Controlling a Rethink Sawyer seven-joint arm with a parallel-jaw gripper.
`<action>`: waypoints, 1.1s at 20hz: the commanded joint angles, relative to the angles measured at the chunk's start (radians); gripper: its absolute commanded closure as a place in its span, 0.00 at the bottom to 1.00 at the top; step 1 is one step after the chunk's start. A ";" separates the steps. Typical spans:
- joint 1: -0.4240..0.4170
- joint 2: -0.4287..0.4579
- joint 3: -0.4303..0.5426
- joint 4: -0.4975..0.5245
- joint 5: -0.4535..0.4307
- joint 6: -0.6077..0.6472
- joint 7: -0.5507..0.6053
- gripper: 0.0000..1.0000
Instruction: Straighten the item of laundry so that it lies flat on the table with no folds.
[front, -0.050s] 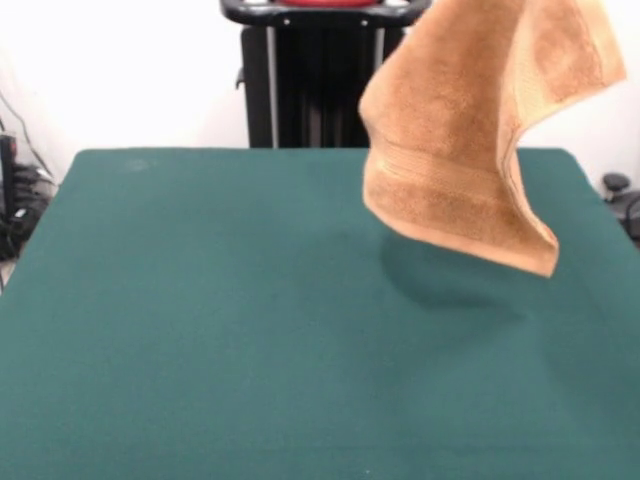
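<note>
- front view: the towel hangs in the air above the desk, over the part of the green top that lies to the picture's right of the black pedestal, and runs out of the top edge of the picture.
- its lowest corner hangs clear of the desk; a dark shadow lies on the felt just under it, so i judge it lifted, not resting.
- the gripper does not show here. whatever holds the towel is above the top edge, so i cannot tell whether it is open or closed.
- the cloth looks soft, light and limp: it drapes in a long curl, with one side edge folded forward and a woven band across the lower part. it should sag and swing freely, and it will not hold a shape by itself.
- as terry cloth it is likely to cling a little to the felt, so dragging may help spread it.
- a good hold would be a corner or the edge near a band, where the cloth is thin enough to pinch.
- room: the desk to the picture's left of the towel is wide and bare. the desk's right edge is near the towel, so laying it out leftward looks safer.
</note>
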 joint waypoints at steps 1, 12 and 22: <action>-0.136 -0.122 0.445 0.185 0.069 0.060 0.395 1.00; -0.390 -0.166 0.707 0.202 0.086 0.080 0.337 1.00; -0.510 -0.235 0.699 0.217 0.065 0.173 0.212 1.00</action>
